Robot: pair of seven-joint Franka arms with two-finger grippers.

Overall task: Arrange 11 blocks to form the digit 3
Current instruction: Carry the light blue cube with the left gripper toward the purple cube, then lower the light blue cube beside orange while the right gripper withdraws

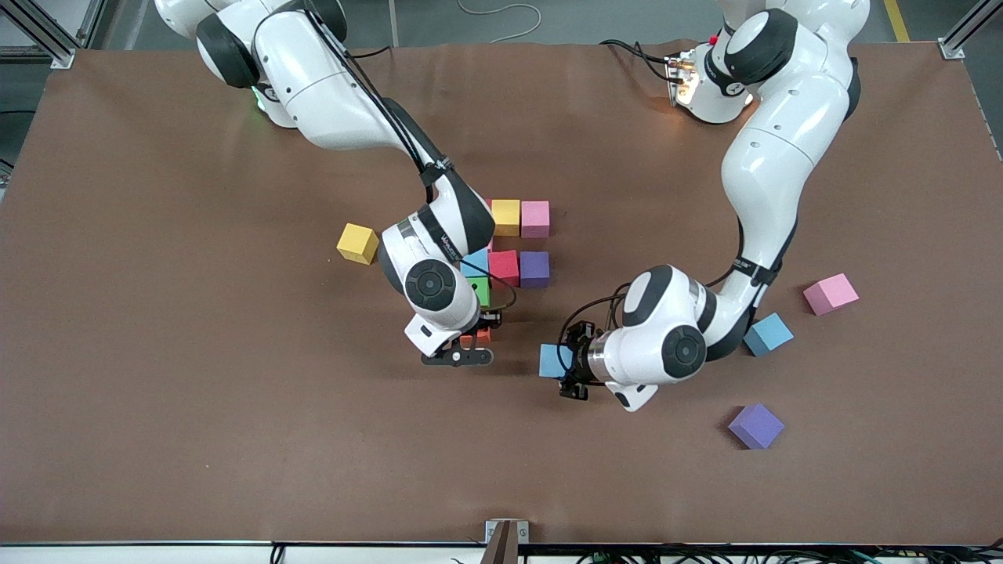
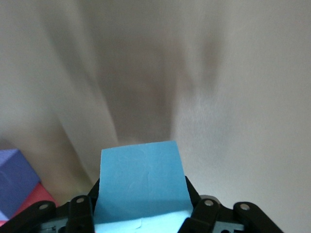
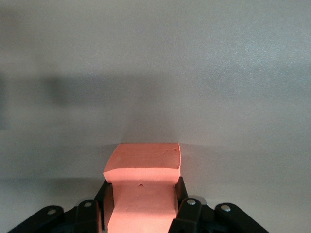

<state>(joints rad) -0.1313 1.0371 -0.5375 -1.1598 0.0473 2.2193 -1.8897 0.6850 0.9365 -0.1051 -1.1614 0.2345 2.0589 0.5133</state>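
Several blocks form a cluster mid-table: yellow, pink, blue, red, purple and green. My right gripper is shut on an orange block, squeezed between its fingers, right beside the green one. My left gripper is shut on a light blue block, which fills the gap between its fingers, low over the table beside the cluster. The left wrist view also catches the purple block and the red one.
Loose blocks lie around: a yellow one toward the right arm's end, and a pink, a blue and a purple one toward the left arm's end. The brown table carries nothing else.
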